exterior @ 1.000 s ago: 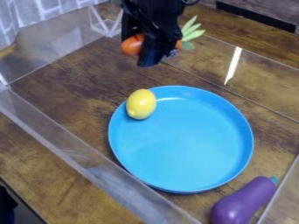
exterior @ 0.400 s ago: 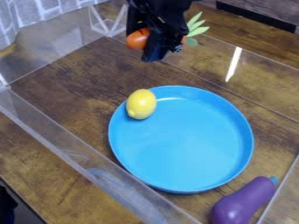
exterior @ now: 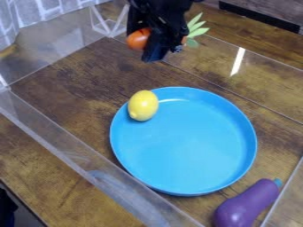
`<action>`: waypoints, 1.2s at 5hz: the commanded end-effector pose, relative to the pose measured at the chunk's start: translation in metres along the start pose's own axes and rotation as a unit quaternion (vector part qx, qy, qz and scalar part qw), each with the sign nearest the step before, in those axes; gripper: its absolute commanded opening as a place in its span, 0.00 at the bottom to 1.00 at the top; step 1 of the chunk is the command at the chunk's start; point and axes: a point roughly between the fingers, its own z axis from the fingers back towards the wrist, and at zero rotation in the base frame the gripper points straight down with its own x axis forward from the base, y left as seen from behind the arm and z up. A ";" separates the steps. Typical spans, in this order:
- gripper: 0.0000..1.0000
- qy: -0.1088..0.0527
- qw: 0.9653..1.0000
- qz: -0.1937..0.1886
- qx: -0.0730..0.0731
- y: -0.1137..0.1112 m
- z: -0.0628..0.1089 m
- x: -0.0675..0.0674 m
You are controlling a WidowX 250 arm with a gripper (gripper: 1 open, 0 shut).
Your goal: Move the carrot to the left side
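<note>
Gripper point(exterior: 158, 44) sits at 12 o'clock in the camera view, near the top edge, black body angled steeply down, raised clear of the bench point(exterior: 71, 97). Jaws pinching the carrot point(exterior: 142, 38): orange body pokes out on the picture-left side of the black fingers, light green leafy top point(exterior: 196, 28) fans out on the picture-right side, so the carrot lies roughly crosswise in the grip. Middle of the carrot is hidden behind the gripper, dark cross lines not readable at this size. Carrot is off the wood, up in the air, well apart from the plate. Blue plate point(exterior: 225, 155) takes the centre and the 4 o'clock area of the frame, round, shallow rim, flat on the dark wooden bench. Yellow lemon point(exterior: 143, 105) rests at the plate's 10 o'clock edge, inside the rim, roughly below the gripper in the picture but apart from it. Purple eggplant point(exterior: 246, 206) lies at 5 o'clock, bottom right corner, just beside the plate's outer rim, partly cut by the frame edge. Clear plastic wall point(exterior: 48, 133) runs along the picture-left side from 10 o'clock down to 6 o'clock, fencing the bench. Bright glare streak on the wood at 2 o'clock.
</note>
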 end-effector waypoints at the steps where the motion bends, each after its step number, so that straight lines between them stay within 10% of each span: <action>1: 0.00 -0.021 0.999 0.021 0.012 0.017 0.013 0.003; 6: 0.00 0.069 0.995 0.070 0.012 0.075 -0.071 -0.020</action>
